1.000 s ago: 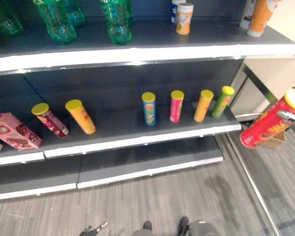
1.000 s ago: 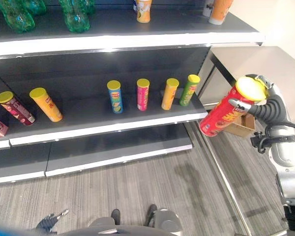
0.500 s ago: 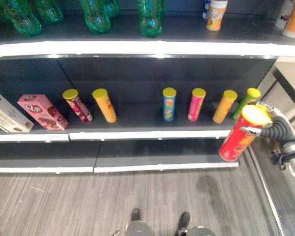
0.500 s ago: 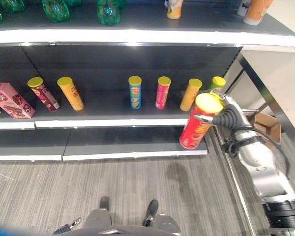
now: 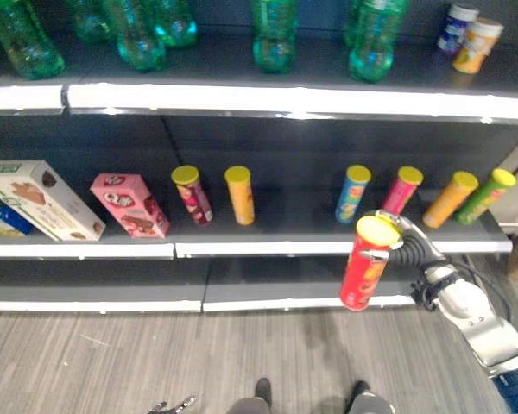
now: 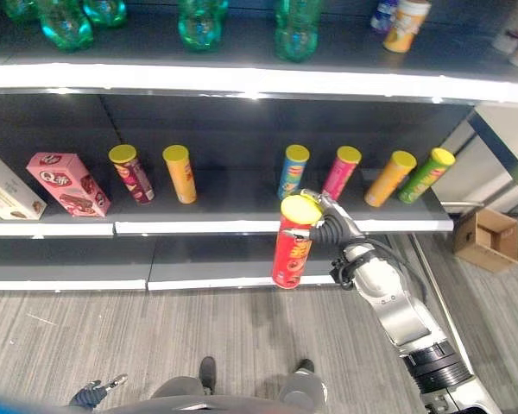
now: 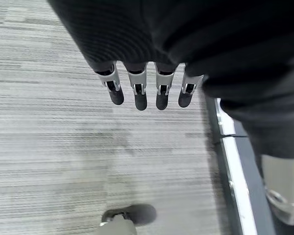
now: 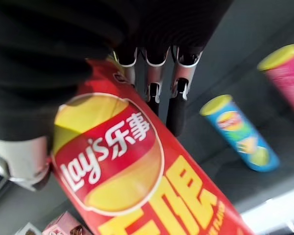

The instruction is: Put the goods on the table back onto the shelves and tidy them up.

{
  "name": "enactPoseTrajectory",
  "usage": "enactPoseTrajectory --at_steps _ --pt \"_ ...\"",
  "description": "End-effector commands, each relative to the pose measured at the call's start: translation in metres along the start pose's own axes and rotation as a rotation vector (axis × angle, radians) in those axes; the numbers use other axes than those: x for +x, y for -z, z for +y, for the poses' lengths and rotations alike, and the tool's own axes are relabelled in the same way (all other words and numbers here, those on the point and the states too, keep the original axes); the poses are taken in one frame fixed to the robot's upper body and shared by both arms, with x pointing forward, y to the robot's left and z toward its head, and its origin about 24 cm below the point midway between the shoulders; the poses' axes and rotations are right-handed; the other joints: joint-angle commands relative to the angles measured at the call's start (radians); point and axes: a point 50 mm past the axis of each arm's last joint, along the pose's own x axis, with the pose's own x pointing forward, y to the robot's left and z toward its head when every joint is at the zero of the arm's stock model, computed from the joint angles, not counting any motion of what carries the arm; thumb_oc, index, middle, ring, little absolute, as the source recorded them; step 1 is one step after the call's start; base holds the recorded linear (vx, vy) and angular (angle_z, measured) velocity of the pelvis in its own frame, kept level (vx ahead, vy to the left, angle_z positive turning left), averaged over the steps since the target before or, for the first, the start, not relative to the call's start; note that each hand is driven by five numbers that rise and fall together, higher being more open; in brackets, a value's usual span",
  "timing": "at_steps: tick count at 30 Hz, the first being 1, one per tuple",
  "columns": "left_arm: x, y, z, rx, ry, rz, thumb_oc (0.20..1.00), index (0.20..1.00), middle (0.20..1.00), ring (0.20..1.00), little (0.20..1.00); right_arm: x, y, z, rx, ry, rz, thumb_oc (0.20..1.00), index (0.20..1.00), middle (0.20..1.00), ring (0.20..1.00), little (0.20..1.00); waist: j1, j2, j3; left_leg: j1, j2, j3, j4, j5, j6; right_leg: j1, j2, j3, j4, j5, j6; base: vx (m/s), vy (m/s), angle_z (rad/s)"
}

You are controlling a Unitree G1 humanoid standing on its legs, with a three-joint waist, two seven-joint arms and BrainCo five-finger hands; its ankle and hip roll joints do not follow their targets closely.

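Note:
A tall red chip can [image 6: 293, 245] with a yellow lid stands upright in the air, with my right hand [image 6: 330, 229] shut on its upper part. It hangs just in front of the middle shelf [image 6: 233, 197], below the gap between a blue can [image 6: 293, 170] and a pink can [image 6: 340, 171]. In the right wrist view my fingers [image 8: 176, 100] curl round the red can [image 8: 137, 181], with the blue can [image 8: 240, 134] on the shelf beyond. My left hand [image 7: 142, 93] hangs with straight fingers over the grey floor.
The middle shelf also holds a maroon can [image 6: 131, 172], an orange can [image 6: 180, 172], another orange can [image 6: 388, 178], a green can [image 6: 426, 174], a pink box [image 6: 67, 183] and a white box [image 6: 2, 185]. Green bottles [image 6: 198, 21] line the top shelf. A cardboard box [image 6: 488, 239] sits on the floor at right.
The camera has swung, shifting the whole shelf in view. My right hand has carried the red can left, from beyond the shelf's right end to in front of the blue and pink cans.

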Motion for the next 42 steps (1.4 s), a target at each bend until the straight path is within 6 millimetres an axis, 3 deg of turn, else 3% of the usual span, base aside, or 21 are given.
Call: enactPoseTrajectory --at_steps 1,7,11,18,24,26,29,34,42 --pt "0.0 -0.004 -0.004 0.031 0.008 -0.026 1.0 1.0 1.0 1.0 1.0 0.027 -0.03 -0.037 -0.147 0.126 -0.152 0.2 0.2 0.2 0.2 0.2 0.03 0.008 0.03 -0.025 0.02 -0.024 0.002 -0.063 -0.068 0.027 0.028 0.091 -0.073 -0.044 0.03 0.0 -0.198 0.61" --pt "0.0 -0.011 -0.018 0.055 0.04 -0.043 1.0 1.0 1.0 1.0 1.0 0.044 -0.039 -0.042 -0.237 0.166 -0.178 0.2 0.2 0.2 0.2 0.2 0.071 0.03 0.047 -0.136 0.045 -0.125 0.002 -0.004 -0.114 0.042 0.047 0.004 -0.091 -0.057 0.011 -0.02 -0.166 0.83" --pt "-0.001 -0.006 -0.022 0.058 0.046 -0.022 1.0 1.0 1.0 1.0 1.0 0.053 -0.039 -0.042 -0.26 0.186 -0.173 0.2 0.2 0.2 0.2 0.2 0.088 0.042 0.054 -0.157 0.051 -0.154 0.002 0.009 -0.12 0.055 0.05 -0.048 -0.087 -0.071 0.006 0.02 -0.071 0.55" --pt "-0.001 -0.003 -0.023 0.085 0.041 -0.016 1.0 1.0 1.0 1.0 1.0 0.069 -0.039 -0.047 -0.296 0.28 -0.156 0.2 0.2 0.2 0.2 0.2 0.116 0.063 0.077 -0.172 0.052 -0.178 0.002 0.018 -0.122 0.054 0.045 -0.083 -0.068 -0.089 0.005 0.02 -0.023 0.14" --pt "0.0 -0.02 -0.026 0.111 0.035 -0.085 1.0 1.0 1.0 1.0 1.0 0.08 -0.032 -0.07 -0.351 0.458 -0.094 0.2 0.2 0.2 0.2 0.2 0.14 0.096 0.101 -0.198 0.04 -0.206 0.002 0.03 -0.12 0.036 0.029 -0.114 -0.033 -0.103 0.006 -0.01 0.002 0.26" --pt "0.0 -0.03 -0.03 0.122 0.038 -0.126 1.0 1.0 1.0 1.0 1.0 0.085 -0.023 -0.086 -0.386 0.586 -0.033 0.2 0.2 0.2 0.2 0.2 0.149 0.118 0.119 -0.21 0.034 -0.219 0.002 0.035 -0.117 0.02 0.018 -0.127 -0.002 -0.113 0.005 -0.02 0.012 0.2" --pt "-0.001 -0.04 -0.035 0.134 0.035 -0.175 1.0 1.0 1.0 1.0 1.0 0.085 -0.012 -0.106 -0.47 0.73 0.041 0.2 0.2 0.2 0.2 0.2 0.16 0.14 0.132 -0.222 0.03 -0.229 0.002 0.041 -0.116 0.009 0.012 -0.132 0.01 -0.118 0.006 -0.01 0.01 0.16" --pt "-0.001 -0.048 -0.041 0.153 0.034 -0.209 1.0 1.0 1.0 1.0 1.0 0.081 -0.003 -0.121 -0.536 0.838 0.105 0.2 0.2 0.2 0.2 0.2 0.169 0.155 0.139 -0.23 0.026 -0.237 0.002 0.039 -0.116 0.002 0.012 -0.133 0.022 -0.13 0.005 0.01 -0.001 0.06" --pt "-0.002 -0.061 -0.046 0.175 0.036 -0.255 1.0 1.0 1.0 1.0 1.0 0.074 0.009 -0.129 -0.54 0.914 0.166 0.2 0.2 0.2 0.2 0.2 0.174 0.168 0.143 -0.24 0.023 -0.248 0.002 0.039 -0.113 -0.009 0.008 -0.139 0.033 -0.139 0.006 0.0 0.0 0.0"
